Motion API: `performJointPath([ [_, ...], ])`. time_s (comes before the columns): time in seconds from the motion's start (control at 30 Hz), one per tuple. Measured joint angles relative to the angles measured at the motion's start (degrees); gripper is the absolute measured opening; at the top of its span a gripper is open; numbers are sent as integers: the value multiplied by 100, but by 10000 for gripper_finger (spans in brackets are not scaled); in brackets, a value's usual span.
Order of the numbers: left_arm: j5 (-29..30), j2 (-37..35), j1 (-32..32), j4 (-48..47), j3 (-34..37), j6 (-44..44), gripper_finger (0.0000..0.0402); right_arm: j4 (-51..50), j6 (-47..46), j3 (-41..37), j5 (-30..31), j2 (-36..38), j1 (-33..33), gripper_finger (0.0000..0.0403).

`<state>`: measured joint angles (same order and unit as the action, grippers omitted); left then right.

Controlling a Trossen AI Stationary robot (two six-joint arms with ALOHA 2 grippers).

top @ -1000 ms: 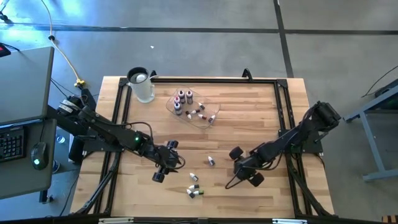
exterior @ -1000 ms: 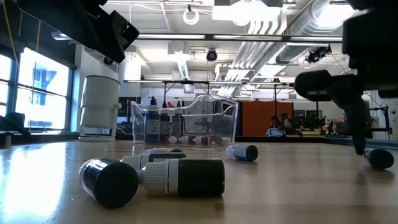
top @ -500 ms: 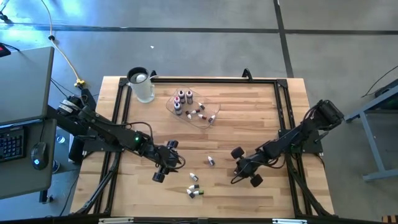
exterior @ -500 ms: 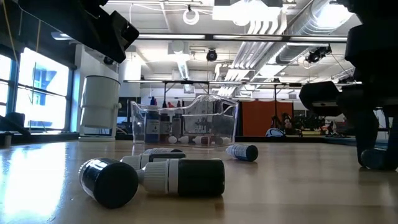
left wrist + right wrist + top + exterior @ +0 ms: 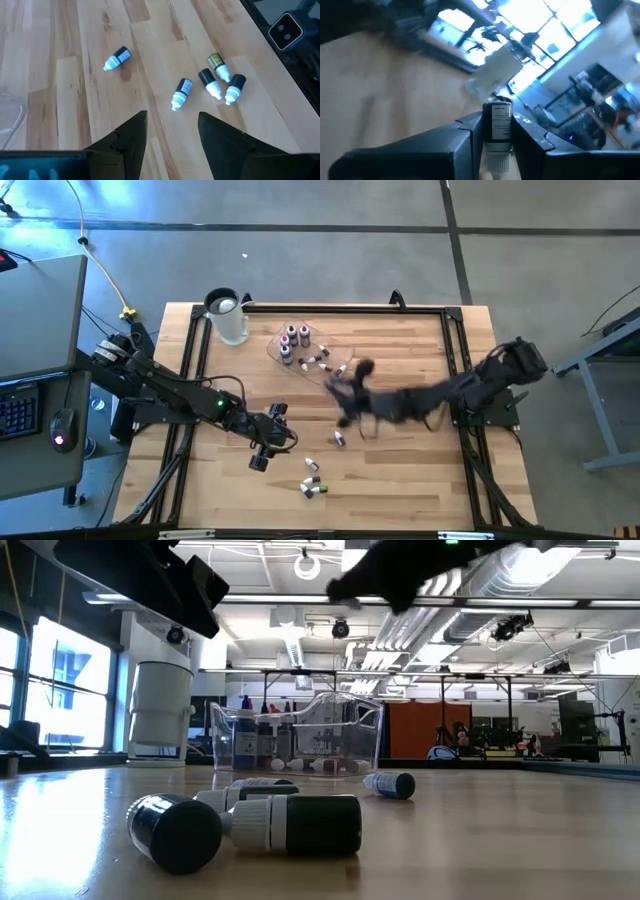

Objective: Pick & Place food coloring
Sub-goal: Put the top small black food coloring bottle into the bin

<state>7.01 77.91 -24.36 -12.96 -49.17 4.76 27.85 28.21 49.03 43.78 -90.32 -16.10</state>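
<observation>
- We work on a wooden table (image 5: pixel 420 350) with a black frame along its edges; behind it, the low view shows a big hall with windows and pipes at the ceiling.
- The right gripper (image 5: pixel 492 145) has its jaws clamped on one food coloring bottle (image 5: pixel 498 126); in the high view it hangs blurred over the middle of the table, near the clear tray (image 5: pixel 335 378).
- We judge the step in hand is carrying this bottle to the tray near the far edge. To do it well, we keep the grip firm, slow down over the tray, and open only when the bottle is inside its wall, away from the bottles standing there (image 5: pixel 291 340).
- The held bottle has a dark body, a pale label and a whitish cap; the cap points toward the wrist.
- The loose bottles (image 5: pixel 216 84) lie on their sides toward the near edge, three close together, and two more (image 5: pixel 116 58) lie apart.
- The left gripper (image 5: pixel 170 142) waits above them with its jaws apart, holding nothing.
- A clear jug (image 5: pixel 228 316) stands at the far left corner.
</observation>
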Motion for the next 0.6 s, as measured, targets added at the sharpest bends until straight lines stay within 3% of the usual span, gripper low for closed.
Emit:
performJointPath([
  [0.1, 2, 0, 0, -1, 0, -1, 174, -181, -616, 403, -1143, -86, 920, 79],
  [0.2, 4, 0, 0, -2, 0, 2, 174, -1352, -1302, 948, -2198, -453, 1722, 79],
  [0.43, 9, 0, 0, -6, 0, -1, 174, -5567, -1410, 3206, -2487, -2014, 2397, 82],
  [0.6, 11, 0, -4, -4, 0, 68, 174, -6621, -1648, 4400, -3746, -2982, 2795, 82],
])
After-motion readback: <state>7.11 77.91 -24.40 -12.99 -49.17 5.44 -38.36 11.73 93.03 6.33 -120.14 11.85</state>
